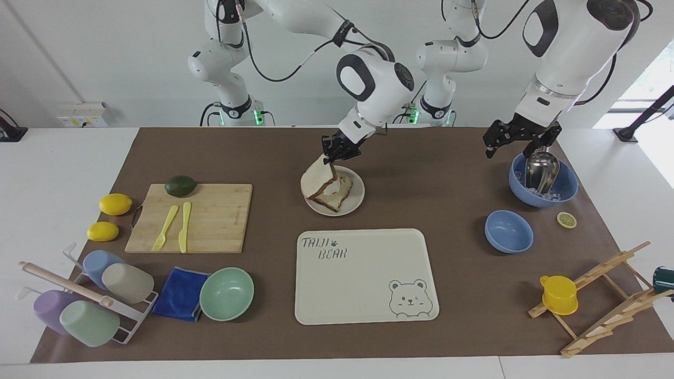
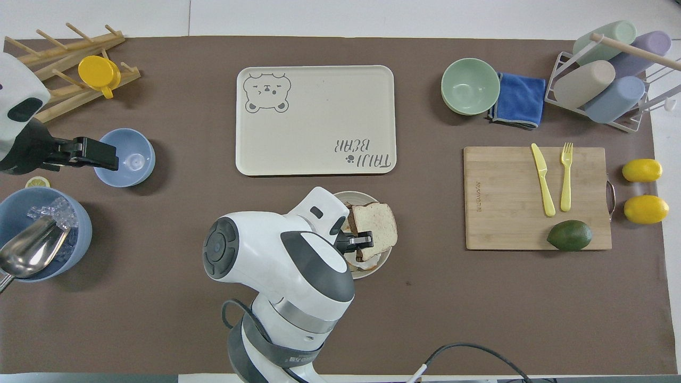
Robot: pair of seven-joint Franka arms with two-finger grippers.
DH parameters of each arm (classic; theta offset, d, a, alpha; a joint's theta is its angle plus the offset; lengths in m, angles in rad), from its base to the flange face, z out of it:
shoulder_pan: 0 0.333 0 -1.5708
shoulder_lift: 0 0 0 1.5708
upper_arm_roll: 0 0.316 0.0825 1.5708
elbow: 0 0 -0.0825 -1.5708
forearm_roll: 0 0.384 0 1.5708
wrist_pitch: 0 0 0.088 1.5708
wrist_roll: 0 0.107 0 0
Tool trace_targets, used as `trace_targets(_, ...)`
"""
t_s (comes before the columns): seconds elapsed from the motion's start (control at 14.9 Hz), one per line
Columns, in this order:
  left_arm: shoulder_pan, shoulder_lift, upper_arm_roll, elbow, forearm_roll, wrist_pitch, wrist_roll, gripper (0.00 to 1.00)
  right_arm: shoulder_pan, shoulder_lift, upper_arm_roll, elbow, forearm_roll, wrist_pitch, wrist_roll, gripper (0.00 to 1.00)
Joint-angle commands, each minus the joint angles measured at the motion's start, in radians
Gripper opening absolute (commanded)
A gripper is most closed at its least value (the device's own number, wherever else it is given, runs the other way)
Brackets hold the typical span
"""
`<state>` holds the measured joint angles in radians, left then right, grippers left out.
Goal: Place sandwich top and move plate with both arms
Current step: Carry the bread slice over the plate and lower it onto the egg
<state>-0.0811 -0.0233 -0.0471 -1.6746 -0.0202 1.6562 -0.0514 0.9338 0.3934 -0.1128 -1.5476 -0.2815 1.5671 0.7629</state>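
In the facing view, you see the right gripper [image 1: 337, 152] clamped on the upper edge of the bread [image 1: 318, 180]. The slice hangs tilted over the plate [image 1: 355, 200], its lower edge still above the toast [image 1: 337, 197] lying there. The plate sits on the desk [image 1: 421, 179], nearer the robots than the tray [image 1: 363, 295]. The left gripper [image 1: 518, 142] waits near the blue bowls; you cannot tell how its fingers stand.

In the overhead view, you find the right gripper [image 2: 362, 240] pinching the bread [image 2: 378, 223], which covers much of the plate [image 2: 382, 259]. The left gripper [image 2: 98, 154] overlaps the small blue bowl [image 2: 135, 159].
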Motion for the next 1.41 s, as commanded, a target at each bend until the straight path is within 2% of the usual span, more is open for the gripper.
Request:
trace_targets(0.0,0.01,-0.017,-0.007,-0.022,0.019,0.005,0.007,1.0,-0.029,0.007,0.005,-0.025,0.06,0.071,-0.03,0.0)
trace_targets(0.2,0.01,-0.018,-0.007,-0.022,0.019,0.005,0.007,1.0,-0.038,-0.002,0.005,-0.065,0.062,0.083,-0.033,0.0)
trace_targets(0.47,0.01,-0.017,-0.007,-0.022,0.019,0.005,0.004,1.0,-0.036,-0.002,0.005,-0.072,0.122,0.129,-0.025,0.0)
trace_targets(0.8,0.011,-0.027,-0.007,-0.022,0.019,0.004,0.004,1.0,-0.05,-0.005,0.007,-0.101,0.13,0.169,-0.03,0.0)
trace_targets(0.87,0.01,-0.027,-0.007,-0.022,0.019,0.004,0.004,1.0,-0.052,-0.007,0.007,-0.109,0.14,0.178,-0.028,0.04)
trace_targets(0.94,0.01,-0.027,-0.007,-0.017,0.019,0.005,0.004,1.0,-0.052,-0.007,0.007,-0.109,0.165,0.191,-0.025,0.17)
trace_targets(1.0,0.012,-0.027,-0.005,-0.014,0.019,0.005,0.004,1.0,-0.055,-0.007,0.007,-0.108,0.185,0.201,-0.024,0.19)
trace_targets(1.14,0.012,-0.027,-0.005,-0.013,0.019,0.008,0.005,1.0,-0.056,-0.005,0.005,-0.108,0.211,0.229,-0.019,0.41)
trace_targets(1.2,0.012,-0.027,-0.005,-0.014,0.019,0.008,0.005,1.0,-0.056,-0.004,0.005,-0.106,0.235,0.235,-0.016,0.44)
trace_targets(1.27,0.012,-0.027,-0.005,-0.014,0.019,0.01,0.007,1.0,-0.056,-0.002,0.005,-0.108,0.252,0.249,-0.014,0.58)
trace_targets(1.34,0.014,-0.027,-0.004,-0.016,0.019,0.01,0.011,1.0,-0.058,-0.002,0.005,-0.108,0.263,0.266,-0.014,0.85)
